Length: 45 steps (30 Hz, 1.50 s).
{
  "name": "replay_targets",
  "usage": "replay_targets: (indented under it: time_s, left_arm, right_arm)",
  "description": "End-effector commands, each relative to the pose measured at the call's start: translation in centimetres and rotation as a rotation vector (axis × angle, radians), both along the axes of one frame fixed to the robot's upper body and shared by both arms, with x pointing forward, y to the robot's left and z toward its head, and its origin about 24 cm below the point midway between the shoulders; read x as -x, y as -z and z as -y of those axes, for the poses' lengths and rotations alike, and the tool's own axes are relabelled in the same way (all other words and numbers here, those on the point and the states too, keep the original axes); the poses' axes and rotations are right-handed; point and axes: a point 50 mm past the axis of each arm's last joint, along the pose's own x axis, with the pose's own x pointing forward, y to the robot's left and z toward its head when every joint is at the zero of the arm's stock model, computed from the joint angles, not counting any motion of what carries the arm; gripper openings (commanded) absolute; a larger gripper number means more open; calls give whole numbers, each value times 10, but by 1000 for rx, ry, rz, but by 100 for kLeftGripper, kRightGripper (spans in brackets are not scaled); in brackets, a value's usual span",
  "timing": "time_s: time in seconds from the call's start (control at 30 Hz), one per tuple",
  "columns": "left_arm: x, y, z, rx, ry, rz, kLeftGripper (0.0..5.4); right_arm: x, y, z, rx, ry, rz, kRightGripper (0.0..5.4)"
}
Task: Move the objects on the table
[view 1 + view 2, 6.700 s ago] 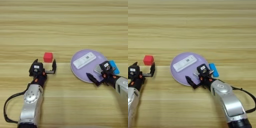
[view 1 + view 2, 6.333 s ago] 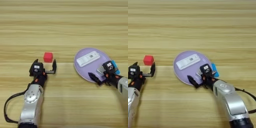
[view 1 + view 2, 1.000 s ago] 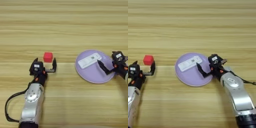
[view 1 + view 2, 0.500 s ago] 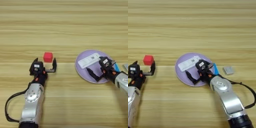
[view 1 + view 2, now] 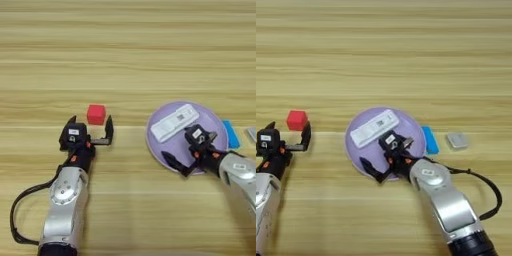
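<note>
While no goal is named beyond shifting things about, the scene reads plainly from largest to smallest: the tabletop [image 5: 125, 45] fills the view, light wood with horizontal grain. On it, toward four o'clock of centre, lies the round lilac plate [image 5: 408, 125], carrying the white oblong device [image 5: 373, 128] slantwise across its eleven o'clock part. The right hand [image 5: 387, 159] sits over the plate's near rim at about six o'clock, its two black fingers spread wide, one reaching in past the rim at seven o'clock and the other over the plate toward its centre; it grips nothing. The left hand [image 5: 89, 132] rests at about eight o'clock of the tabletop, its fingers also wide apart and empty, with the small red cube [image 5: 96, 114] just beyond them at twelve o'clock, near but not touching. Just beside the plate's rim at three o'clock lies the small blue bar [image 5: 429, 139], and a little further on at three o'clock, apart from it, the small grey flat piece [image 5: 457, 140]. My judgement of the risks: if the right hand pushes or drags at the rim, the plate may slide into the blue bar and knock it toward the grey piece, and the loose device could skate off the plate. Closing the left hand without first advancing would miss the cube or nudge it away.
</note>
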Motion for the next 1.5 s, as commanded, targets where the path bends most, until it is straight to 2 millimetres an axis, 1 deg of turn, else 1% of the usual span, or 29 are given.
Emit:
replay_targets:
  time_s: [0.03, 0.23, 0.43, 0.57, 0.8, 1.0, 1.13, 1.3, 1.5]
  left_arm:
    - [0, 0, -1, -2, -7, -1, 540]
    - [0, 0, -1, -3, -9, -1, 540]
    - [0, 1, -2, -1, -8, -5, 540]
    - [0, 1, -1, 0, -7, -6, 540]
    - [-1, 2, 0, 0, -4, -7, 540]
    - [-2, 4, 0, -1, -3, -10, 540]
    - [-3, 5, 0, -1, 1, -10, 540]
    - [-5, 8, -1, -3, 1, -19, 540]
    - [-12, 16, -4, -19, -1, -51, 540]
  right_arm:
    - [5, 8, -9, -22, -37, -89, 537]
    - [2, 9, -16, -42, -49, -107, 537]
    - [-1, 4, -12, -37, -32, -72, 537]
    - [0, -6, -3, -24, -10, -26, 537]
    - [-1, -30, 19, -5, 49, 66, 537]
    - [-1, -50, 29, -54, 100, 144, 537]
    - [-4, -56, 44, -101, 197, 190, 537]
    - [-6, -56, 60, -120, 282, 223, 537]
    - [-7, -56, 62, -134, 305, 235, 537]
